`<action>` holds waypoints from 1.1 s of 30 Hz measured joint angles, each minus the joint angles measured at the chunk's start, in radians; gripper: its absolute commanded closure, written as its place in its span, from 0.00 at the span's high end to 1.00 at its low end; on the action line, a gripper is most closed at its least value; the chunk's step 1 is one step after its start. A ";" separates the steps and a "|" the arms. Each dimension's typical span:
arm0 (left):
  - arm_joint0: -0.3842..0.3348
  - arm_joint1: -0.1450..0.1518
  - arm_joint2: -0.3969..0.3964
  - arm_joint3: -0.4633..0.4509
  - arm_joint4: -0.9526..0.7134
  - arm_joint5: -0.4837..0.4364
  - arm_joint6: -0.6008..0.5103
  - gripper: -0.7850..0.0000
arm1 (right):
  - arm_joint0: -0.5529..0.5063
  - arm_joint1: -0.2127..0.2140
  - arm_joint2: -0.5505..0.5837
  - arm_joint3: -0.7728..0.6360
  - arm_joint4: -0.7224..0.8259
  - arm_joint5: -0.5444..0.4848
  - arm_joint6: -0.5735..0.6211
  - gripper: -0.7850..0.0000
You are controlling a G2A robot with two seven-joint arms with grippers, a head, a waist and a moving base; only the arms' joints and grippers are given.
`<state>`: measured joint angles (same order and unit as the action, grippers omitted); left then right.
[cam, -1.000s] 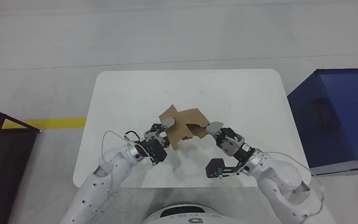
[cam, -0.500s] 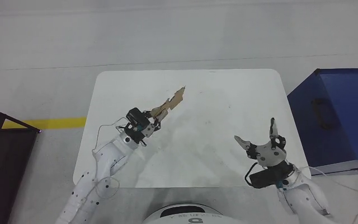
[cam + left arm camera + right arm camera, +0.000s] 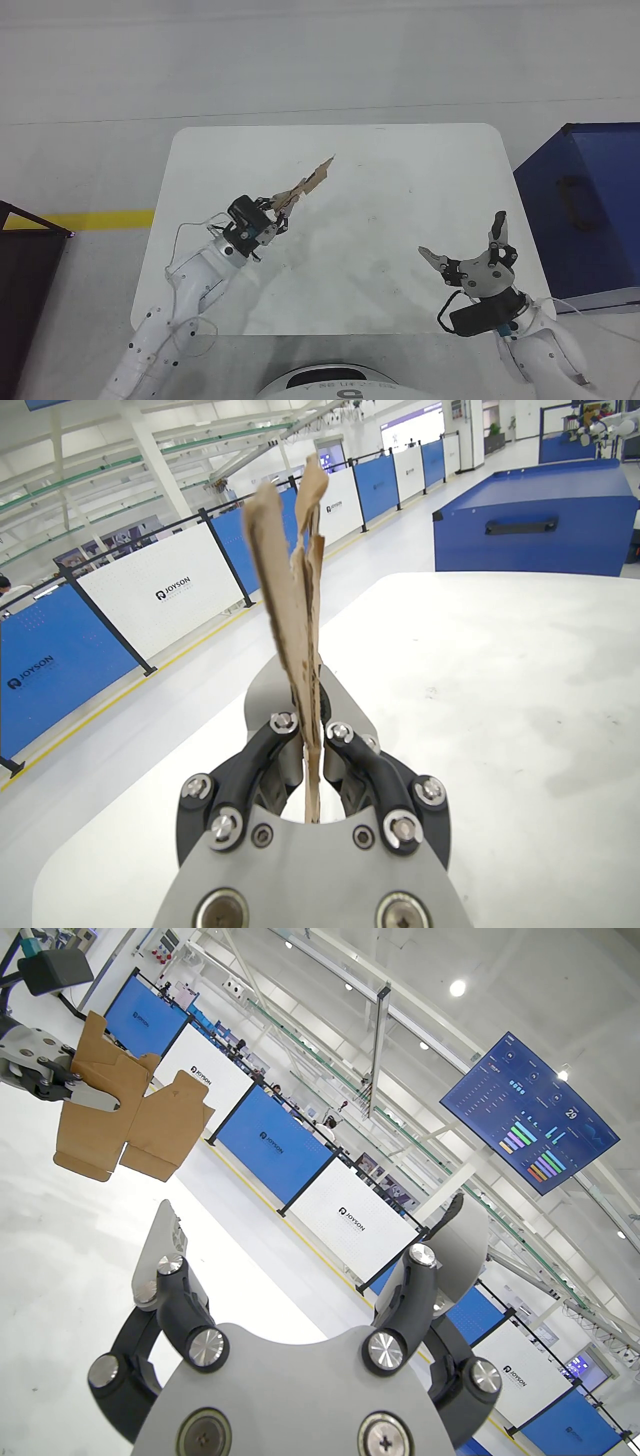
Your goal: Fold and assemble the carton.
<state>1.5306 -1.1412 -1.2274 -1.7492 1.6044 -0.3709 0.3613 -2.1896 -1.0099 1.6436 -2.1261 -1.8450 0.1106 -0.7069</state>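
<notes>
Top view: the left gripper (image 3: 279, 207), over the left half of the table (image 3: 420, 170), is clamped on the flattened brown carton (image 3: 305, 185). The carton is held edge-on above the tabletop, its free end pointing toward the table's far edge. Left wrist view: both fingers pinch the cardboard's lower edge. The right gripper (image 3: 462, 238) hangs over the table's near right corner, well apart from the carton, fingers spread wide. A blue bin (image 3: 590, 210) stands beyond the table's right side.
</notes>
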 measured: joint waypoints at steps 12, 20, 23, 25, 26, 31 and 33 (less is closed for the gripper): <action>-0.101 -0.020 -0.006 -0.028 -0.733 -0.378 0.230 0.00 | 0.000 0.000 0.000 0.000 0.000 0.000 0.000 1.00; -0.132 -0.030 0.030 0.027 -0.913 -0.494 0.189 0.00 | 0.000 0.000 0.000 0.000 0.000 0.000 0.000 1.00; -0.132 -0.030 0.030 0.027 -0.911 -0.496 0.189 0.00 | 0.000 0.000 0.000 0.000 0.000 0.000 0.000 1.00; -0.132 -0.030 0.030 0.027 -0.911 -0.495 0.189 0.00 | 0.000 0.000 0.000 0.000 0.000 0.000 0.000 1.00; -0.132 -0.030 0.030 0.027 -0.911 -0.495 0.189 0.00 | 0.000 0.000 0.000 0.000 0.000 0.000 0.000 1.00; -0.145 -0.024 0.012 -0.001 -0.877 -0.463 0.156 0.00 | 0.000 0.000 0.000 0.000 0.000 0.000 0.000 1.00; -0.145 -0.018 -0.003 -0.054 -0.774 -0.398 0.095 0.00 | 0.000 0.000 0.000 0.000 0.000 0.000 0.000 1.00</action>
<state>1.3856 -1.1589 -1.2300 -1.8032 0.8309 -0.7692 0.4559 -2.1896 -1.0099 1.6436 -2.1261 -1.8450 0.1106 -0.7069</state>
